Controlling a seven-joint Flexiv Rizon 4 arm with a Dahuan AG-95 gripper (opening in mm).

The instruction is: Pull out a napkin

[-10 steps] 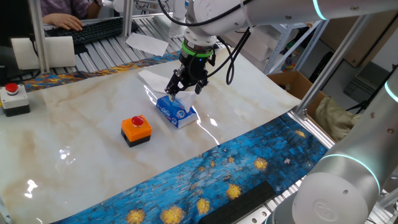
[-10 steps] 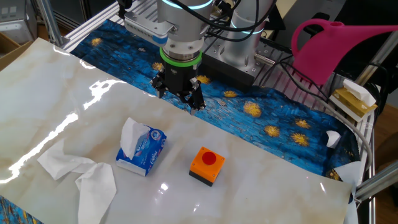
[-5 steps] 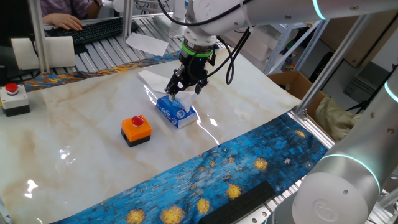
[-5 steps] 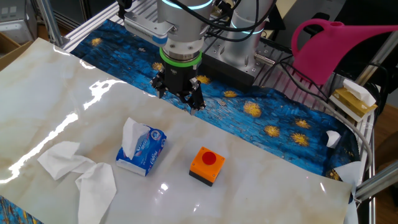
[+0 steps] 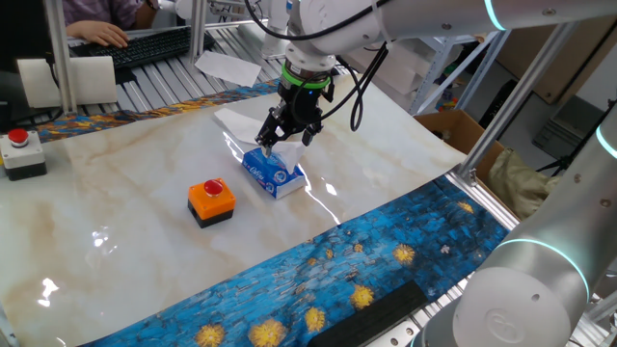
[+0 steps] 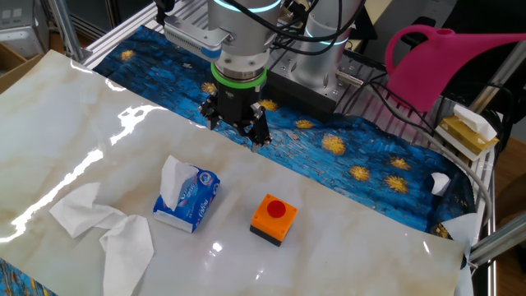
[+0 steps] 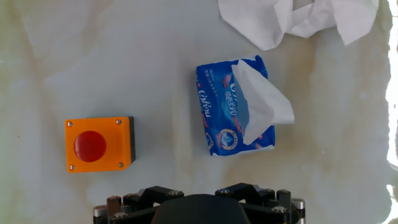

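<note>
A small blue carton lies on the marble table, and a white napkin sticks up out of its slot. Both show in the hand view, the carton right of centre with the napkin fanning out to the right. In one fixed view the carton sits just below my gripper. My gripper hovers well above the table, beside the carton, with its fingers spread and nothing between them. The hand view shows the gripper's body and spread fingers at the bottom edge.
Crumpled loose white napkins lie beyond the carton, at the top of the hand view. An orange box with a red button stands next to the carton. A pink watering can is off the table.
</note>
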